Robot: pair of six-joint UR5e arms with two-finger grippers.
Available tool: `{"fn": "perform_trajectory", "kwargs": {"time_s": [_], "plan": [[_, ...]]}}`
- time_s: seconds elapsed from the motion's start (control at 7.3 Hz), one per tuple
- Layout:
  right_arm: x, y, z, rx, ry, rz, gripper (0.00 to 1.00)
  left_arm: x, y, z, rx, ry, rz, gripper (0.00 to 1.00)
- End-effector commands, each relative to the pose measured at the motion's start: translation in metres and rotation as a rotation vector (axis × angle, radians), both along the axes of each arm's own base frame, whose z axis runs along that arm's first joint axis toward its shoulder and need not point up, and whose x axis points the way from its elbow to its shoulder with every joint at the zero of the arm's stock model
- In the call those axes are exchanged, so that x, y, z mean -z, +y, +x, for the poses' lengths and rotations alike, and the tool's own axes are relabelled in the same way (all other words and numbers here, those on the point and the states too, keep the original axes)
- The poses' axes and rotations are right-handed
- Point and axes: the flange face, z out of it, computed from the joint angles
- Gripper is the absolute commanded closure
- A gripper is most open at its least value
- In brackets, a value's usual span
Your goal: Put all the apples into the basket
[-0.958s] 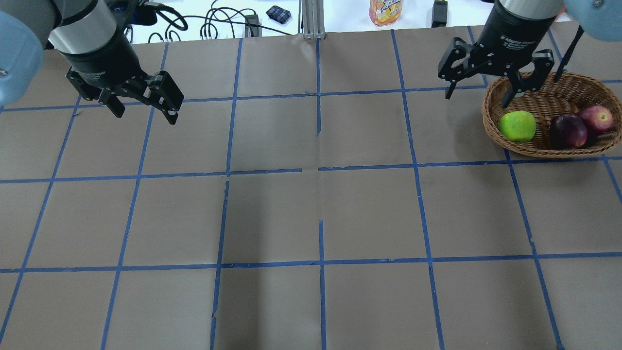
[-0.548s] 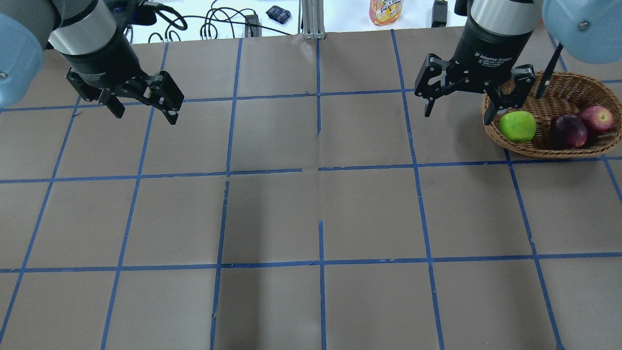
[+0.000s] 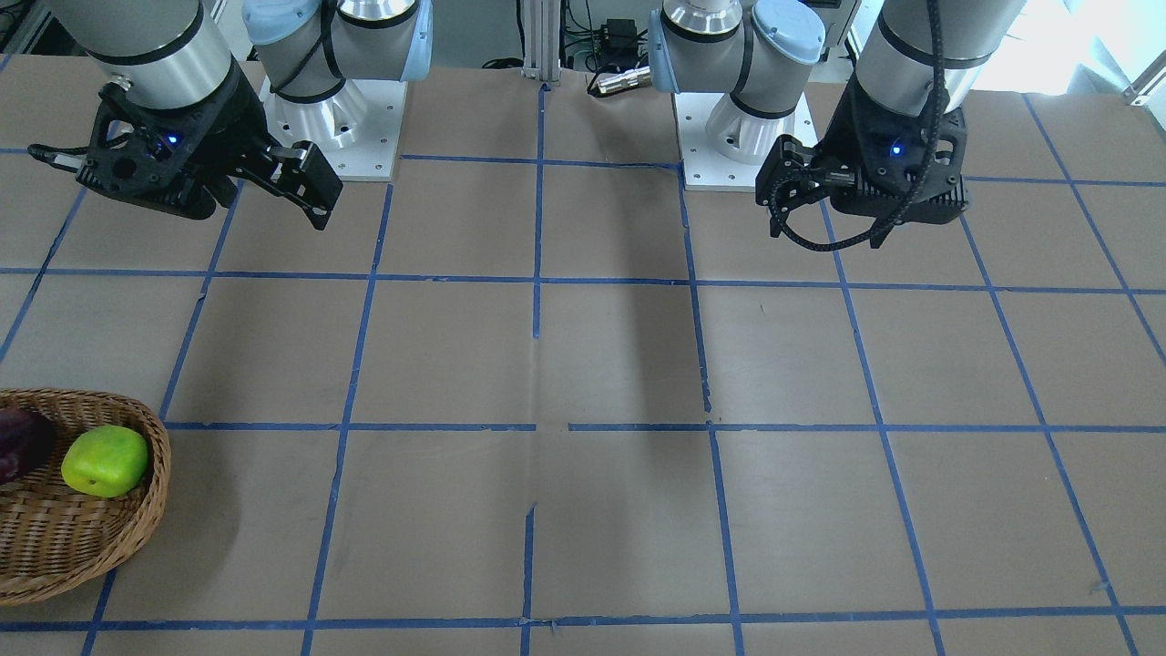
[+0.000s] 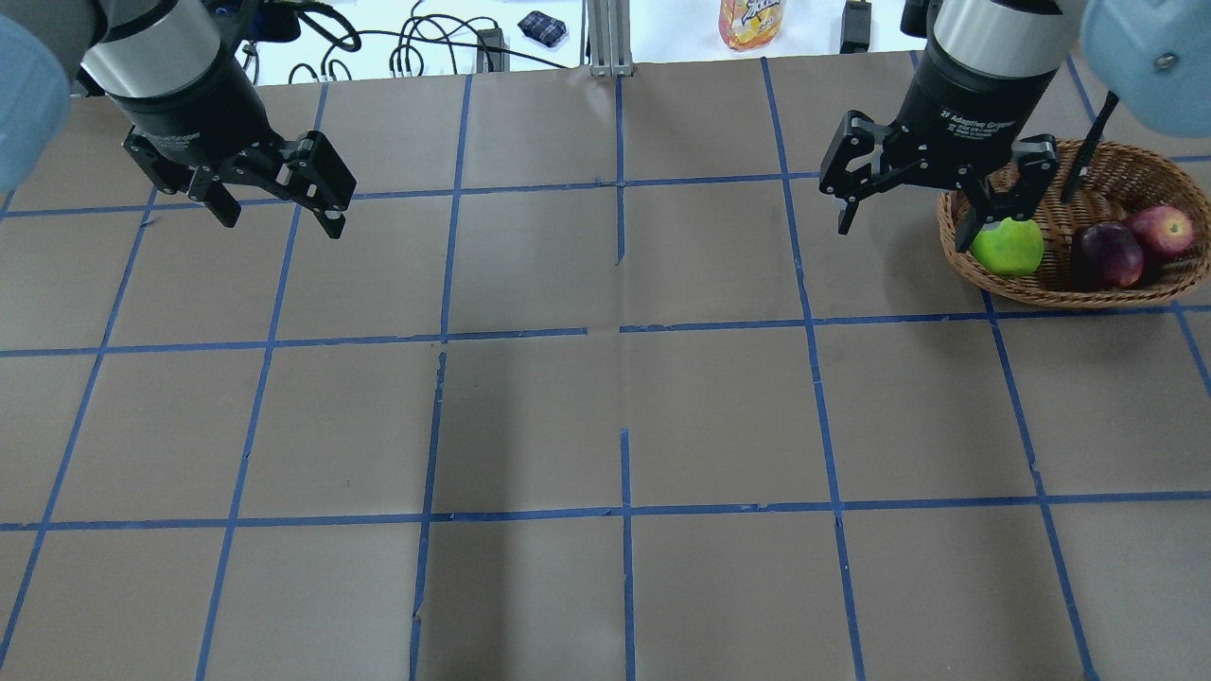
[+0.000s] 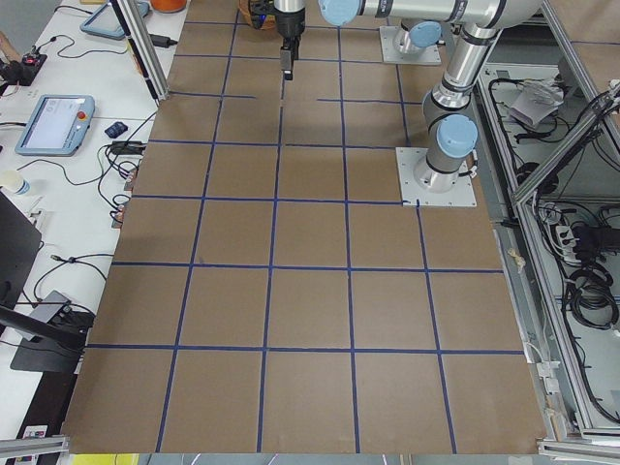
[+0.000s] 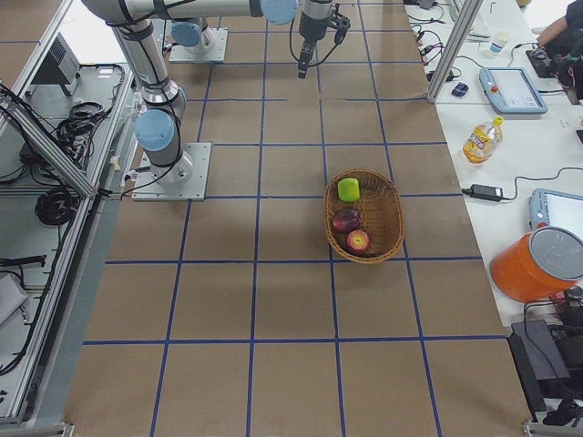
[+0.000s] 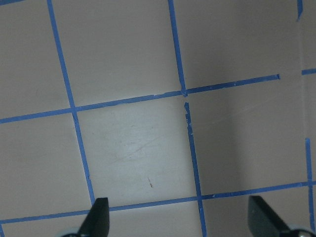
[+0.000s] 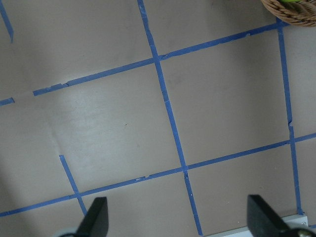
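- Front view: right hand (image 3: 178,178) is wide open and empty, up near the robot base, well apart from the basket (image 3: 155,460). Green apple (image 3: 105,460) and maroon apple (image 3: 18,442) sit inside it. Left hand (image 3: 861,205) hangs over bare bench (image 3: 619,364); can't read its spread here.
- Overhead: red apple (image 4: 1164,230) is in the basket too, just beside the maroon one. The right hand overlaps the green apple, but that's line of sight only. Left hand is open and empty.
- Left side view: too small to tell anything about the hands.
- Right side view: all three apples are in the basket.
- Left wrist: tips are wide apart, with only bench between them.
- Right wrist: same, with the basket rim at the frame corner.
- Judgement: task looks done. Park both arms high with hands open, and route the right arm away from the rim so nothing gets knocked.
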Motion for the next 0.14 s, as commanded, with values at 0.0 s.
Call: {"fn": "perform_trajectory", "kwargs": {"time_s": [0.0], "plan": [[-0.0043, 0.0041, 0.0012, 0.001, -0.001, -0.008, 0.0, -0.0006, 0.0011, -0.0011, 0.001, 0.003, -0.001, 0.0]]}}
